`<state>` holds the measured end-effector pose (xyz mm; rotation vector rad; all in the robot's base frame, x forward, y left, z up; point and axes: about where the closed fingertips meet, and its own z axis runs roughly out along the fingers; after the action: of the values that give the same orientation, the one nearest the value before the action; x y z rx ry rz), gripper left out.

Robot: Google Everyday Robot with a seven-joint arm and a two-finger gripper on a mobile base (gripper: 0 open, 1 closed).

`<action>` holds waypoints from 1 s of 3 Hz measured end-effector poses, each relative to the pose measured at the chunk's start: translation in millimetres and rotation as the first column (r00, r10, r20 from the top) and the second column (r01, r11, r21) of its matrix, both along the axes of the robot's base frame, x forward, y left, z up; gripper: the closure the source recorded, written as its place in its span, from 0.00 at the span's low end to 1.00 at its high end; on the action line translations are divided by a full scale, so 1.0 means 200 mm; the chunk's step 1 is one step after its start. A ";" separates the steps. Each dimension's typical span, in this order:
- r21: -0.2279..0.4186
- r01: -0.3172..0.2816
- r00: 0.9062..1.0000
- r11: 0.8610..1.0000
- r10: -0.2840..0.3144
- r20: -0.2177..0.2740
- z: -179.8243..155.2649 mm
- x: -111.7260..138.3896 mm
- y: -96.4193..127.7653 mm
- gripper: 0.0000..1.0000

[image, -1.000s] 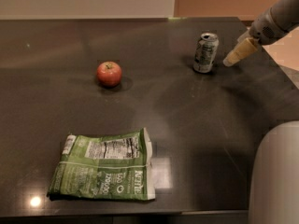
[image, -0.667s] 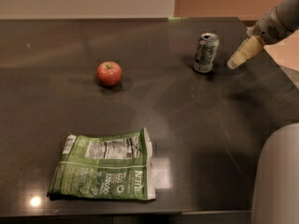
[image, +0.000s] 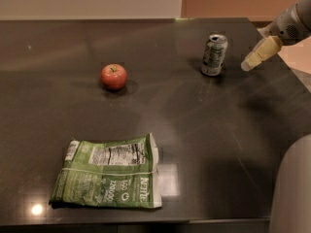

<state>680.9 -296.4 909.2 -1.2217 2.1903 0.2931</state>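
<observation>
- Camera view, change: I see the gripper [image: 249, 63] has eased slightly further toward 3 o'clock from the can [image: 214, 55]; a clear gap separates them.
- Gripper state: I cannot tell how far open it is; nothing shows in its hold.
- Can: upright at 1 o'clock on the counter [image: 204, 130], unmoved and untouched.
- Count: one can, one apple [image: 114, 76] at 10 o'clock, one green bag [image: 108, 172] at 7 o'clock.

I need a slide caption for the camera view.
Robot hand beside an upright can; apple and green bag on the dark table.
</observation>
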 end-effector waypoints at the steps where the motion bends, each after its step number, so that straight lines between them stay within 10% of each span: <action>1: 0.019 -0.033 0.999 0.999 0.033 -0.001 0.03 -0.07 0.03 0.00; 3: 0.019 -0.089 0.996 0.996 0.089 0.003 0.18 -0.33 0.04 0.00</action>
<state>613.9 -288.0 945.8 -1.3107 2.1295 0.3479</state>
